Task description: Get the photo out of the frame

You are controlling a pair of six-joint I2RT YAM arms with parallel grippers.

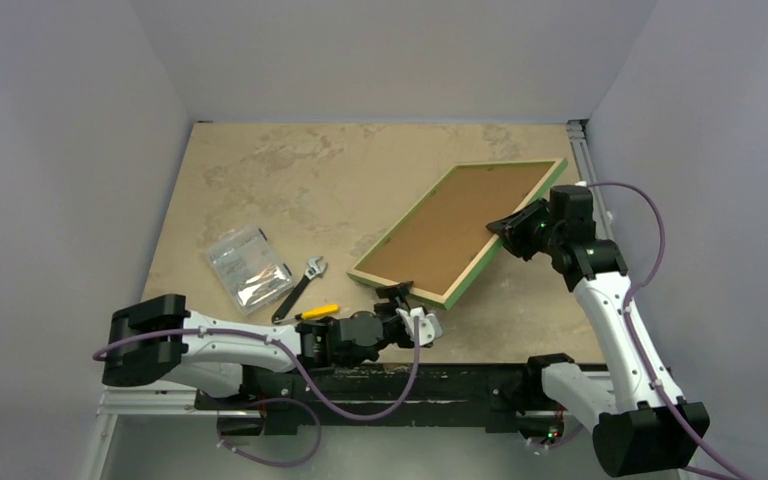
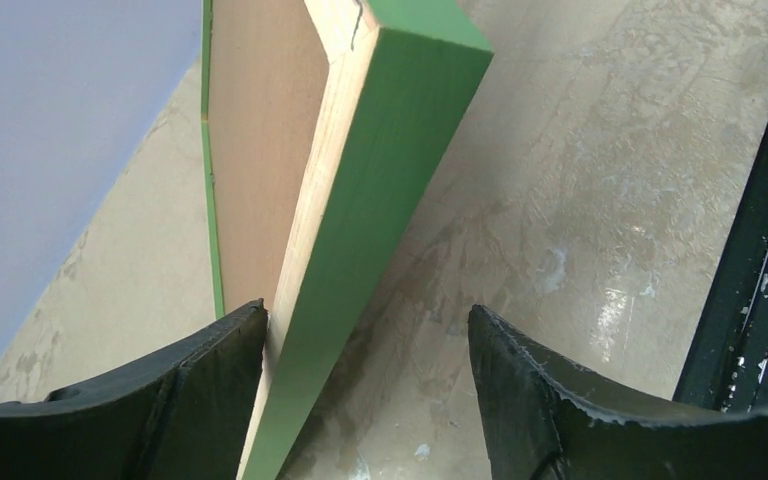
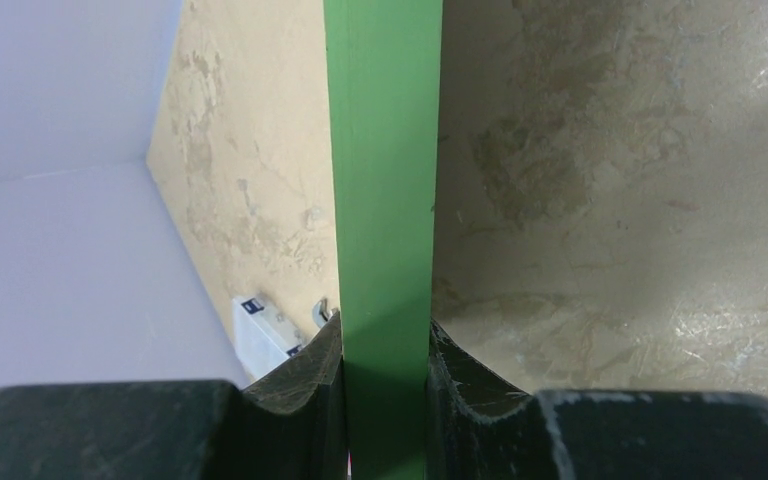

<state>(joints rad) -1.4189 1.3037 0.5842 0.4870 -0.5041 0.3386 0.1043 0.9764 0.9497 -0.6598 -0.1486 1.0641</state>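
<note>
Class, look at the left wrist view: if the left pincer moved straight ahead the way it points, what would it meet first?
The frame: its green edge stands between the open fingers of the left pincer, so it would likely meet that edge first, though depth is unclear.

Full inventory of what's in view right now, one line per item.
frame: 1, green, table centre-right, back side up
backing board: 1, brown, set in the frame
bag: 1, clear, left of the frame
wrench: 1, black and silver, right of the bag
yellow-handled tool: 1, just nearer than the wrench
table: 1, mottled beige
left fingers: 2, black, open, astride the frame's near corner
right fingers: 2, black, shut on the frame's edge
</note>
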